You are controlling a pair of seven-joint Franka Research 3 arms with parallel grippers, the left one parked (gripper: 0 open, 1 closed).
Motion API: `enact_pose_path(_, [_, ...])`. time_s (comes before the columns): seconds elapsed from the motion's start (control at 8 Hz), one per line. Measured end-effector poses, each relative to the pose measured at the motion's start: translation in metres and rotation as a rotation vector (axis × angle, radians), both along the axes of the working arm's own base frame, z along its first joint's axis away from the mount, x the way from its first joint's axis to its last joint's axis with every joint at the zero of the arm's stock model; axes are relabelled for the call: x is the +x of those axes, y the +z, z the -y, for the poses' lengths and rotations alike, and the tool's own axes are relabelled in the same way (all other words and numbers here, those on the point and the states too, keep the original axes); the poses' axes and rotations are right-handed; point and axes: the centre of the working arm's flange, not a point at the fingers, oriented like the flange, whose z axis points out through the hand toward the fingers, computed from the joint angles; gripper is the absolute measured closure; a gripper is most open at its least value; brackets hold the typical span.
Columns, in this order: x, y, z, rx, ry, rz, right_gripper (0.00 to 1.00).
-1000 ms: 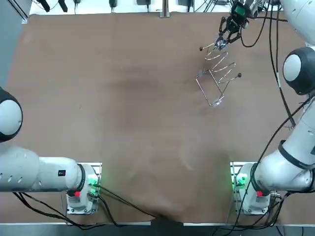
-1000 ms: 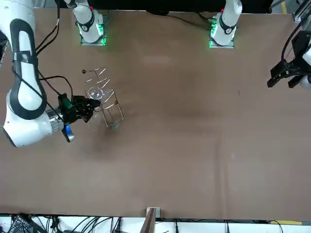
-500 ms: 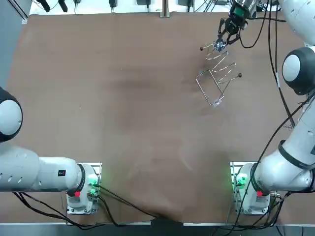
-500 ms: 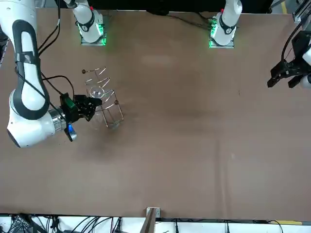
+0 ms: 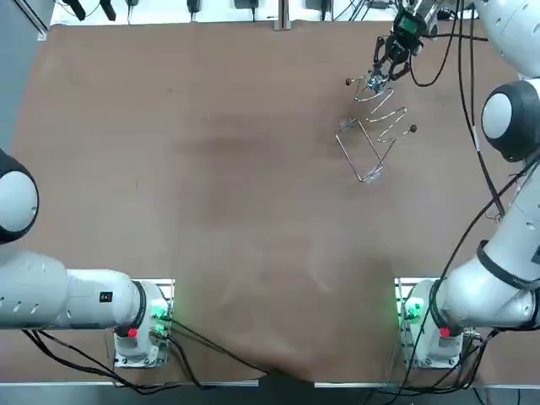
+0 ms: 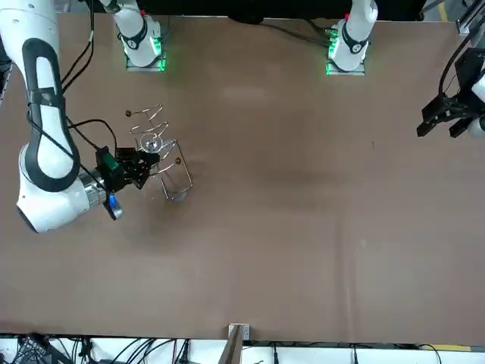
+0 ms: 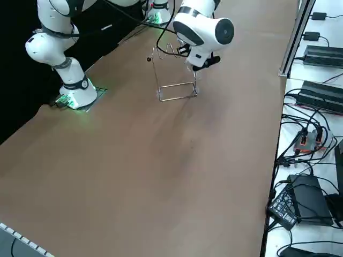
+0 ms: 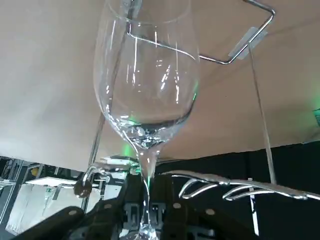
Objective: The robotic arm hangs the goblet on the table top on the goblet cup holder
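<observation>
Fingers (image 8: 129, 205) around goblet stem (image 8: 146, 170), beside holder (image 8: 240, 192)

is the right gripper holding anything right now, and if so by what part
Yes: the right gripper is shut on the clear goblet, gripping it by its thin stem, beside the wire cup holder.

Even, diffuse overhead light over the brown table (image 5: 211, 169), shadows faint and soft, green lamp glow at the right arm's base (image 5: 411, 310), white and green glints on the goblet (image 8: 147, 90) bowl just beyond the right gripper (image 8: 146, 210), dark room beside its fingers (image 8: 129, 197).
</observation>
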Motion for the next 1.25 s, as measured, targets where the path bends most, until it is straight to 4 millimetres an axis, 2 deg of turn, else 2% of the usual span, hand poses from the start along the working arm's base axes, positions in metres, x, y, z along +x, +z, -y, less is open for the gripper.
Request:
enact_pose_path(0.88, [0.0017,-0.0031,0.0008,0.031,-0.021,-0.012,0.89])
enact_pose_path(1.0, [0.0017,-0.003,0.0007,0.032,-0.021,-0.012,0.79])
enact_pose_path(1.12, [0.0017,-0.0034,0.0009,0.032,-0.021,-0.013,0.77])
enact_pose_path(1.25, [0.0018,-0.003,0.0009,0.034,-0.022,-0.012,0.62])
